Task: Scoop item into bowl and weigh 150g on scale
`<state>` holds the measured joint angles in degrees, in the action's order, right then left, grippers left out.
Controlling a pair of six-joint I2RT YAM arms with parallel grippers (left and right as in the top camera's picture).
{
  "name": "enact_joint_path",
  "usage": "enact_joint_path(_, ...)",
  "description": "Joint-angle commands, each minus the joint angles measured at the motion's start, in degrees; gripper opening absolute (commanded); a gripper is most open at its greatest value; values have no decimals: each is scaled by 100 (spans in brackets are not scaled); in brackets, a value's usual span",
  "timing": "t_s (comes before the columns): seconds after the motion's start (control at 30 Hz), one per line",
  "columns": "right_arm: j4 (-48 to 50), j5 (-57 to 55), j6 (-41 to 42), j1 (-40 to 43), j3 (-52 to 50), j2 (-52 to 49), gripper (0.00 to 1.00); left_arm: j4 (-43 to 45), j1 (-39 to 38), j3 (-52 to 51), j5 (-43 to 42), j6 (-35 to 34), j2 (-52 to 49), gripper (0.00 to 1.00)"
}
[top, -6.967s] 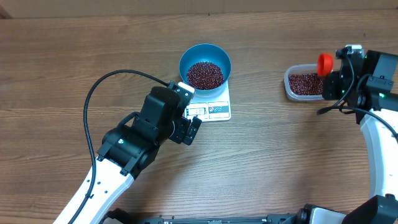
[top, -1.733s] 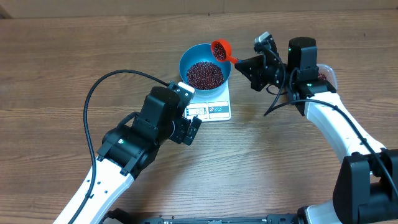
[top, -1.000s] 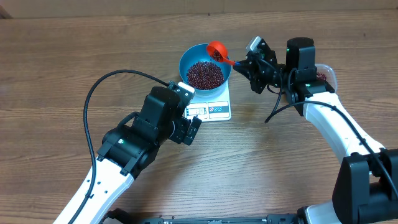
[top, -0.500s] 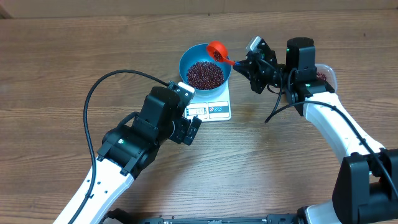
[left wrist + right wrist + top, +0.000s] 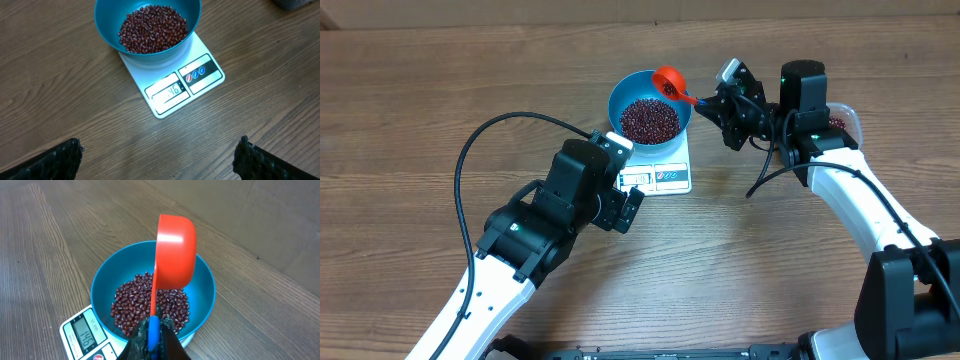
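The blue bowl (image 5: 650, 106) stands on the white scale (image 5: 658, 176) and holds a pile of dark red beans (image 5: 649, 119). The scale's display (image 5: 171, 92) reads 146. My right gripper (image 5: 712, 98) is shut on the blue handle of a red scoop (image 5: 668, 79), which is tipped on its side over the bowl's far right rim; in the right wrist view the scoop (image 5: 174, 252) hangs above the beans (image 5: 150, 302). My left gripper (image 5: 628, 205) stands open above bare table just in front of the scale, its fingertips (image 5: 65, 155) wide apart.
A clear plastic tub (image 5: 844, 122) with more beans sits at the right, mostly hidden behind my right arm. A black cable (image 5: 510, 125) loops over the table left of the bowl. Bare wood lies to the left and front.
The right gripper carried the scoop from the tub at the right to the bowl and tipped it there. Over the last second nothing has moved. The left arm has stayed still.
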<state>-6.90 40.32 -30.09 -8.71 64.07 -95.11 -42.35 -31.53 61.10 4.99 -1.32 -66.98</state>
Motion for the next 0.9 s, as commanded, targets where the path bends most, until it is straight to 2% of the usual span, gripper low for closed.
enact_joint_path(0.0, 39, 90, -46, -35, 0, -39, 4, 13, -37, -33, 31, -39, -26, 100)
enact_joint_path(0.4, 39, 90, -48, -35, 0, -39, 4, 13, -35, -33, 31, -39, -26, 100)
enact_joint_path(0.87, -11, 90, -811, -35, 0, -39, 4, 13, -37, -33, 31, -39, -26, 100)
